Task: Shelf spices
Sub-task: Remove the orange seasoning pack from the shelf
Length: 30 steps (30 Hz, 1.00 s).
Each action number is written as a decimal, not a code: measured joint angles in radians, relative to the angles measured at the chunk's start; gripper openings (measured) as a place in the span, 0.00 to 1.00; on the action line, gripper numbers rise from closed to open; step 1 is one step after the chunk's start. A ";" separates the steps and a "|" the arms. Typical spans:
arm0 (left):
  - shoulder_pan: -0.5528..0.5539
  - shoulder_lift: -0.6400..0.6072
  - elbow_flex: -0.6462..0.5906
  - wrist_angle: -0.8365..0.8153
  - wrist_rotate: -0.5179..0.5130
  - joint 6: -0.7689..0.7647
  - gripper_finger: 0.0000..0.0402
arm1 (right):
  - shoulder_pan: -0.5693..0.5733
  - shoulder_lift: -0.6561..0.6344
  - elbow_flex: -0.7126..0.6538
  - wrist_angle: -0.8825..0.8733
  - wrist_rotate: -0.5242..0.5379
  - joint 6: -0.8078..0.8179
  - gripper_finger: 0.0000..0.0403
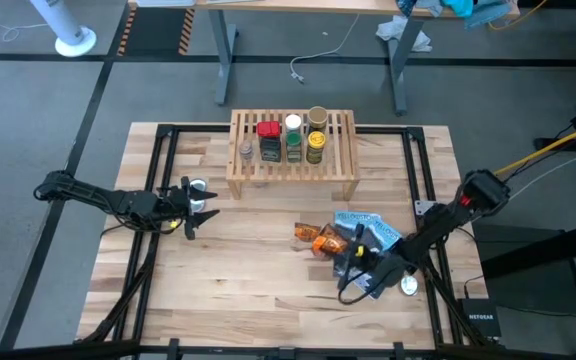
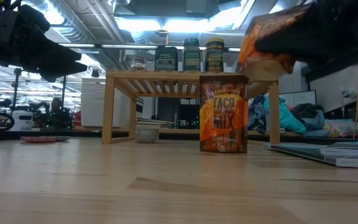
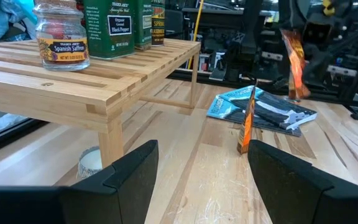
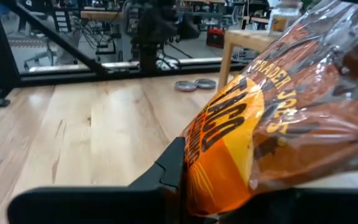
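Spices on the low light-wood slatted shelf [image 1: 292, 152] count seven from above: a clear saffron jar [image 3: 61, 34], a red-capped dark square tin [image 1: 268, 129], a dark tin [image 1: 269, 151] in front of it, a white-capped jar [image 1: 293, 122], a green-labelled jar [image 1: 294, 147], a tan-capped jar [image 1: 317, 116] and a yellow-capped jar [image 1: 315, 140]. Orange crinkly packets number two. One taco-mix packet [image 2: 224, 115] stands upright on the butcher-block tabletop [image 1: 258, 275], just beside the right claw [image 1: 353, 262]; the other packet [image 4: 272, 124] is pinched between that claw's closed fingers, lifted clear of the wood. Two blue-and-black glossy brochures lie flat close by the right claw, on its shelf side. Two flat round silver discs [image 4: 194, 84] show in the right wrist view, near the left claw [image 1: 196, 208], which hovers with fingers spread and nothing between them, off the shelf's left end. The low and left wrist views show a small pale bowl [image 2: 146, 134] under the shelf. The left wrist view alone makes labels readable: Spanish Saffron, black pepper.
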 joint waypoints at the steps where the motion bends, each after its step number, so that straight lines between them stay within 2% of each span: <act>1: 0.000 0.000 0.000 0.000 0.000 0.000 0.60 | 0.000 0.015 0.007 0.000 -0.004 0.020 0.13; 7: 0.000 0.000 0.000 0.000 0.000 0.000 0.60 | 0.000 0.086 0.048 0.002 -0.034 0.124 0.13; 16: 0.000 0.000 0.000 0.000 0.000 0.000 0.60 | -0.004 0.182 0.114 -0.004 -0.035 0.131 0.13; 30: 0.000 0.000 0.000 0.000 0.000 0.000 0.60 | -0.090 0.232 0.165 -0.272 -0.114 0.125 0.13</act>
